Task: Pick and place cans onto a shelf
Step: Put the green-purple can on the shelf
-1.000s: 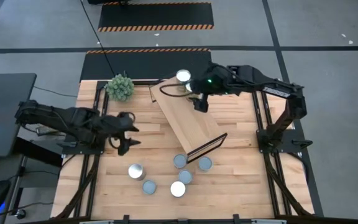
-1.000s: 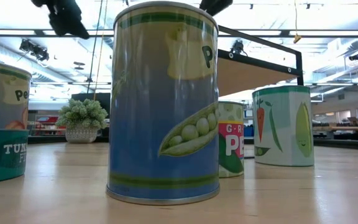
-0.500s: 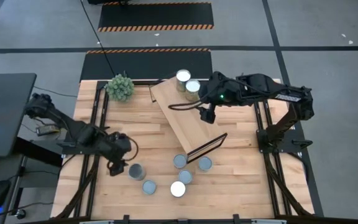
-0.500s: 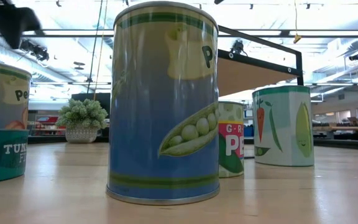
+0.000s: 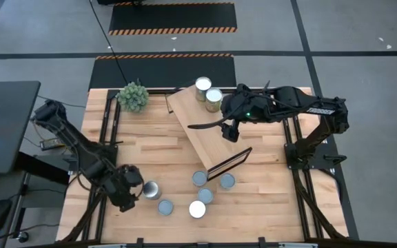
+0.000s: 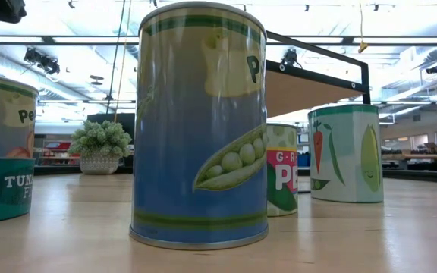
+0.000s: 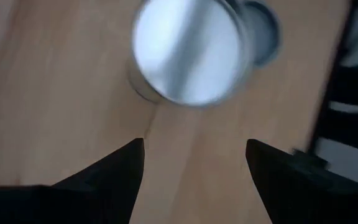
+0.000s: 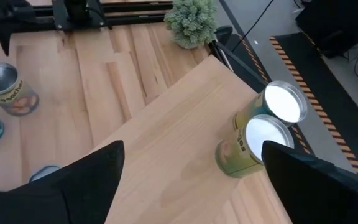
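My left jaws (image 7: pixel 194 165) are hanging partly open just beside a can (image 7: pixel 188 53) on the tabletop (image 5: pixel 164 145), touching nothing. My right jaws (image 8: pixel 191 180) are gaping empty over the shelf (image 5: pixel 209 134), near two cans (image 8: pixel 263 130) standing on it.

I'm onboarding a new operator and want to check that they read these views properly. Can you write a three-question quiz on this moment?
1. True or false: two cans already stand on the shelf.
2. How many cans stand on the tabletop off the shelf? A) three B) five C) seven
3. Fill in: the left gripper is beside the ____ can of the tabletop group, with its fingers open.

Key
1. True; they stand side by side at the shelf's far end, near the plant.
2. B.
3. Leftmost; the right gripper, also open and empty, is over the shelf.
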